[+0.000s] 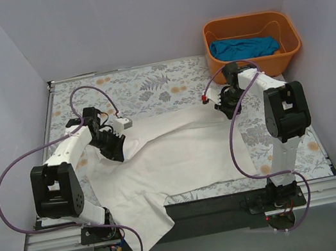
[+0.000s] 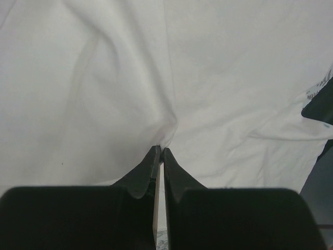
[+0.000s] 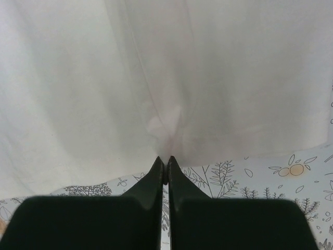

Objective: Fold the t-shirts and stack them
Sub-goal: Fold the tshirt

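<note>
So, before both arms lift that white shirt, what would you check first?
1. Left gripper shut on the white t-shirt: ok.
2. Right gripper shut on its edge: ok.
3. Shirt spread flat on the table: not ok, one part hangs over the near edge.
4. Teal t-shirt out of the way in the orange basket: ok.
5. Single layer pinched by each gripper: cannot tell.

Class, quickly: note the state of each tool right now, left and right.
Left tool: closed, pinching the white t-shirt.
Right tool: closed, pinching the same shirt at its edge.
</note>
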Robot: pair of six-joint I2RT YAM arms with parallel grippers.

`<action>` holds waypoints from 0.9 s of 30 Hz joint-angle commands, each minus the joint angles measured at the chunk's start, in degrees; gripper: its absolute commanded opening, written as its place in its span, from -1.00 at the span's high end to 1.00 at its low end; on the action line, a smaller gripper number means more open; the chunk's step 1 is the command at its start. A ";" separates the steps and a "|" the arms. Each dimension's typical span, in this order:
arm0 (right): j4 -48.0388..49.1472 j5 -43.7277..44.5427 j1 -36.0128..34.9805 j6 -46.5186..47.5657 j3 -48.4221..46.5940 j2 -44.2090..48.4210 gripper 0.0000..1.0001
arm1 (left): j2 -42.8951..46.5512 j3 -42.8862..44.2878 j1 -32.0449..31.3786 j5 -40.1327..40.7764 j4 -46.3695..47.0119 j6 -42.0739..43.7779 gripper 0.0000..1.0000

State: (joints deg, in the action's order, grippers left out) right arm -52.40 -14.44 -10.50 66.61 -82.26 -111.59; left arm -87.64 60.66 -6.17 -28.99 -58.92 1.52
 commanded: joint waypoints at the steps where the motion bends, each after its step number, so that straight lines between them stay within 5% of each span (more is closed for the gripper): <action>1: -1.83 2.22 0.57 8.63 0.17 2.25 0.97 | 3.00 -1.68 -0.50 -0.19 -0.76 2.96 1.00; 4: -1.91 2.31 0.75 8.71 -0.27 2.69 0.92 | 3.26 -3.00 -0.77 0.60 -0.42 3.14 1.00; 7: -2.00 2.22 0.75 9.67 -0.10 4.09 0.34 | 3.96 -3.80 -0.77 1.48 0.46 2.97 1.00; 10: -2.26 2.13 0.75 10.47 0.69 5.50 0.33 | 3.96 -3.89 -0.77 1.48 -0.05 3.05 1.00; 14: -2.18 2.57 1.10 11.35 1.66 6.65 0.66 | 4.05 -4.32 -0.77 1.66 0.20 3.49 1.00; 18: -2.88 -0.23 1.54 4.61 -2.10 4.46 0.19 | 3.53 -3.63 -0.77 2.01 0.64 3.23 1.00; 27: -6.57 -3.58 1.27 3.70 -6.42 1.03 -0.32 | 3.61 -3.27 -0.77 2.54 0.47 3.23 1.00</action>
State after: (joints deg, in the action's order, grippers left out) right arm -54.63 -16.14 -9.06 66.61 -86.56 -110.02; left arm -86.37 56.90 -6.72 -26.83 -58.26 4.05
